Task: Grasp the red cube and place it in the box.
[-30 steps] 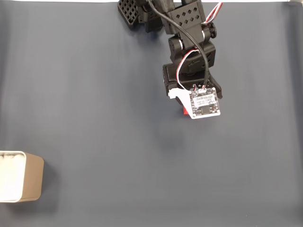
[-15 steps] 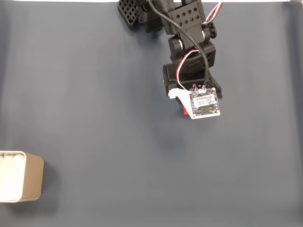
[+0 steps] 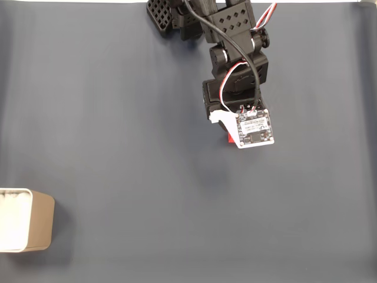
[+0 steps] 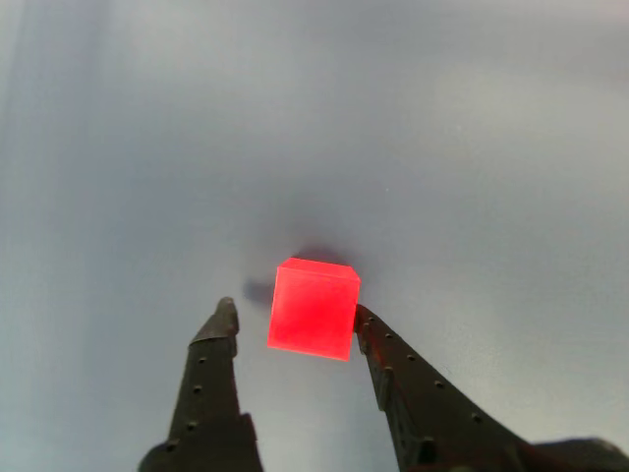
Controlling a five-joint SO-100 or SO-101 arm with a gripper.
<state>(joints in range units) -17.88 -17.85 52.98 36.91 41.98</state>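
Observation:
The red cube [image 4: 313,307] rests on the dark grey mat between my fingertips in the other view. My gripper [image 4: 293,307] is open around it. The right finger [image 4: 393,369] touches the cube's right side, while the left finger [image 4: 218,344] stands a small gap away from its left face. From the fixed view, just a sliver of the red cube [image 3: 228,140] shows beside the white wrist board [image 3: 254,128], which hides the fingers. The beige box [image 3: 41,221] with its white inside sits at the left edge, far from the arm.
The black arm [image 3: 235,71] reaches down from the top of the fixed view, its base at the mat's far edge. The dark mat [image 3: 147,177] lies bare between the arm and the box.

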